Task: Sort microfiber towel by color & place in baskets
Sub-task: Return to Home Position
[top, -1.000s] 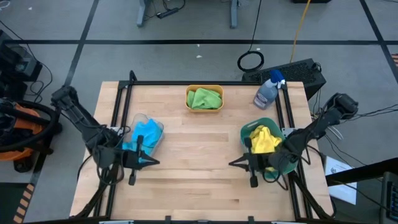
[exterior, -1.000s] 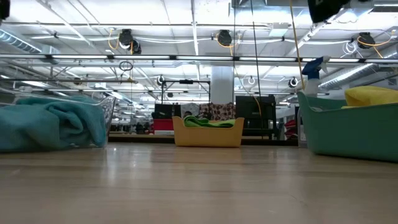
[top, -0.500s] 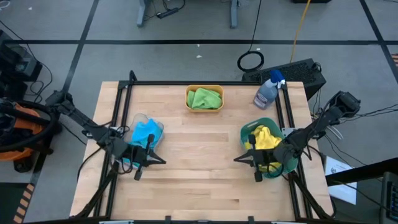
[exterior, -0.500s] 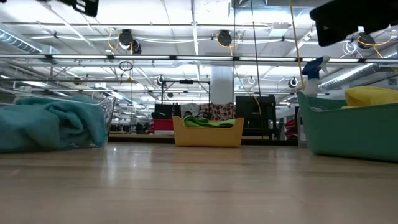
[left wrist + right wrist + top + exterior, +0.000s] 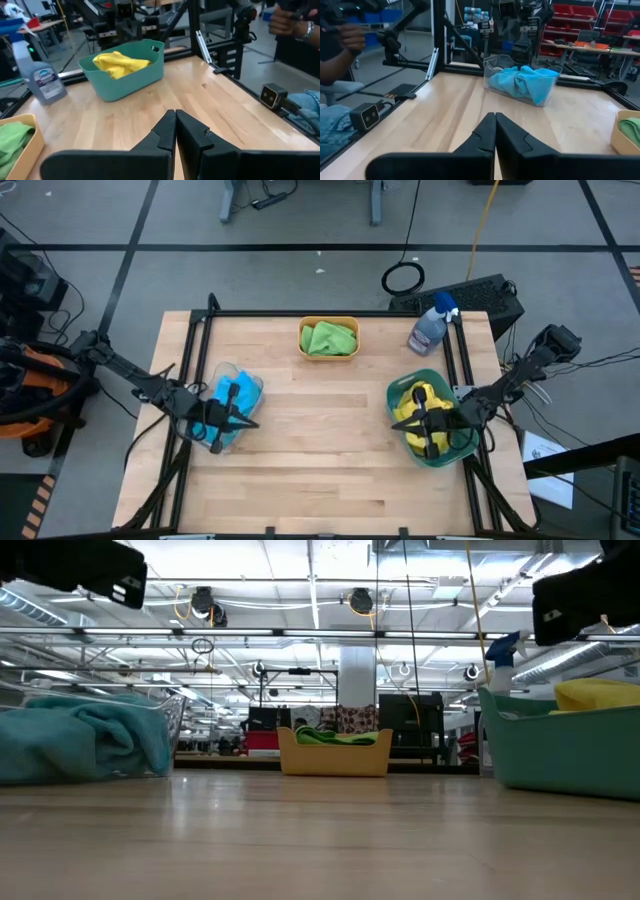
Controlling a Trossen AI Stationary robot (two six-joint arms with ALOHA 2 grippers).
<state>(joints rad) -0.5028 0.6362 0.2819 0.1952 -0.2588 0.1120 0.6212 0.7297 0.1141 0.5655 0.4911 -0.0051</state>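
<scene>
From above we are seeing green towels [image 5: 328,338] in the orange-yellow basket [image 5: 329,319] at 12 o'clock, blue towels [image 5: 238,391] in the clear basket [image 5: 222,368] at 9 o'clock, and yellow towels [image 5: 412,399] in the teal basket [image 5: 445,462] at 3 o'clock. The high and wrist views are showing the left gripper [image 5: 175,116] and right gripper [image 5: 495,119] clenched and empty, each hovering by its side's basket.

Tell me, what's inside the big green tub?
The teal basket holds bunched yellow cloth rising above its rim. Whether that is one cloth or two, and the basket's floor beneath, cannot be seen. The right gripper hangs over it, covering part from above.
</scene>
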